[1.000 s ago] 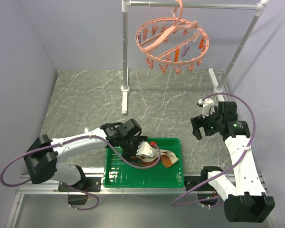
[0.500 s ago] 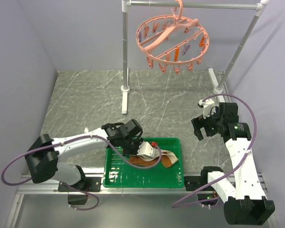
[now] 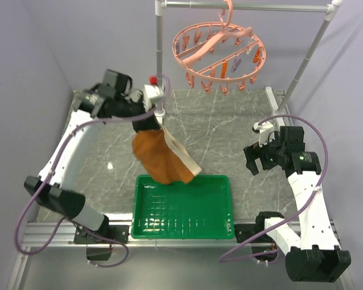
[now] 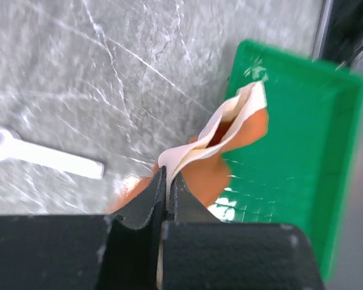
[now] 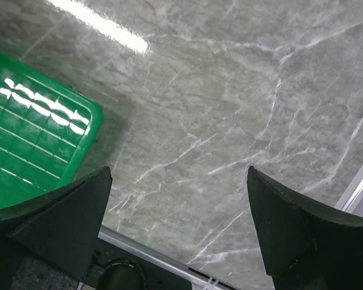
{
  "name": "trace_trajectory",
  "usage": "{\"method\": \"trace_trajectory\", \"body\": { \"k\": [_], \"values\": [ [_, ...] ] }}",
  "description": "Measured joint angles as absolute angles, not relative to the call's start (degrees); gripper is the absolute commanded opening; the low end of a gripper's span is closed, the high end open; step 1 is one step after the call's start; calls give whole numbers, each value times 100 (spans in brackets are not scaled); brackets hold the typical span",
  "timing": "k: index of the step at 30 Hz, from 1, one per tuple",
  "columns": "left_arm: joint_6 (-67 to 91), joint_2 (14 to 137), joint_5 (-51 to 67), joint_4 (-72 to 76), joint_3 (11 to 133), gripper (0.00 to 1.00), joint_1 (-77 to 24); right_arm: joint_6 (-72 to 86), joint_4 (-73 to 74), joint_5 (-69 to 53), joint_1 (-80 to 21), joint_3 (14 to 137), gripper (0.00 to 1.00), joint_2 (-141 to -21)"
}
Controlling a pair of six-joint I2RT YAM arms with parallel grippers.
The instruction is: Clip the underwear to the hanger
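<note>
The rust-orange underwear (image 3: 159,158) hangs in the air above the table, its cream waistband (image 3: 184,158) trailing down its right side toward the green tray (image 3: 145,225). My left gripper (image 3: 147,125) is raised at the left of the rack post and shut on the top of the cloth. In the left wrist view the fingers (image 4: 150,196) pinch the cream waistband (image 4: 190,151), with orange underwear (image 4: 209,175) below them. The salmon-pink ring hanger (image 3: 218,53) with its small clothespins hangs from the rack bar at upper right of the cloth. My right gripper (image 3: 252,161) stands open and empty above the table's right side.
The grey metal rack (image 3: 160,72) stands at the back, with a white foot (image 3: 159,130) right behind the hanging cloth and a slanted right post (image 3: 304,63). The green tray (image 5: 24,145) shows at the left of the right wrist view, and its wall (image 4: 302,121) in the left wrist view.
My left gripper shut on the underwear in the tray, then lifted it up and back to the left of the rack post. The right arm has barely moved.
</note>
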State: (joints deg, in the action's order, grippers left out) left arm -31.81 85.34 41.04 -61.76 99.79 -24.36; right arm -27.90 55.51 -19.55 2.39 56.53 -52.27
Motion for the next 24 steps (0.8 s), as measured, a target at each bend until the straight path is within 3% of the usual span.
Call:
{"method": "trace_trajectory", "body": {
  "k": [3,12,16,24],
  "values": [
    [-2908,9000,4722,-6753,10696,0,-1691,-2766,5546,-2018,239,5789,100,-5317],
    [-1485,8917,5175,-7148,10746,0,16,-2692,5533,-2121,239,5822,100,-5459],
    [-580,8296,4477,-6506,10401,0,449,-2668,5527,-2180,239,5822,99,-5544],
    [1306,7524,2220,-5566,9977,0,239,-2641,5468,-2250,239,5822,99,-5734]
  ]
}}
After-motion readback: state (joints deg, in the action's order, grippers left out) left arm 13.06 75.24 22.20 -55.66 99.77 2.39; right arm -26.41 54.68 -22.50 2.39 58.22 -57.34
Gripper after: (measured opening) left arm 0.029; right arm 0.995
